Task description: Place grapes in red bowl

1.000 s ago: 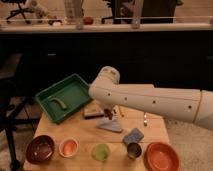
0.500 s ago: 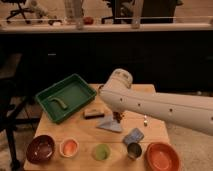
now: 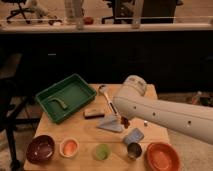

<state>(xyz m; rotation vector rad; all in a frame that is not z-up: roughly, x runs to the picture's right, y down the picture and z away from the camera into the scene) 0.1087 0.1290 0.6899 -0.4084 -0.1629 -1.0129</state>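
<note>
The grapes (image 3: 125, 121) show as a small dark reddish lump above the wooden table (image 3: 85, 131), just below the lower edge of my white arm (image 3: 160, 112). The red bowl (image 3: 162, 156), wide and bright orange-red, sits at the table's front right corner with nothing in it. My arm reaches in from the right across the table's right half. My gripper is hidden behind the arm somewhere near the grapes, and it is shut. It holds the grapes.
A green tray (image 3: 65, 95) with a curved green item (image 3: 59, 103) sits back left. A grey spatula (image 3: 109, 117) and a brown block (image 3: 94, 113) lie mid-table. Along the front stand a maroon bowl (image 3: 41, 149), a small pale bowl (image 3: 69, 147), a green cup (image 3: 102, 151), a metal cup (image 3: 133, 150) and a blue-grey piece (image 3: 133, 135).
My arm has swung to the right and lower over the table, and its rounded joint now sits right of the spatula. The grapes now show below the arm.
</note>
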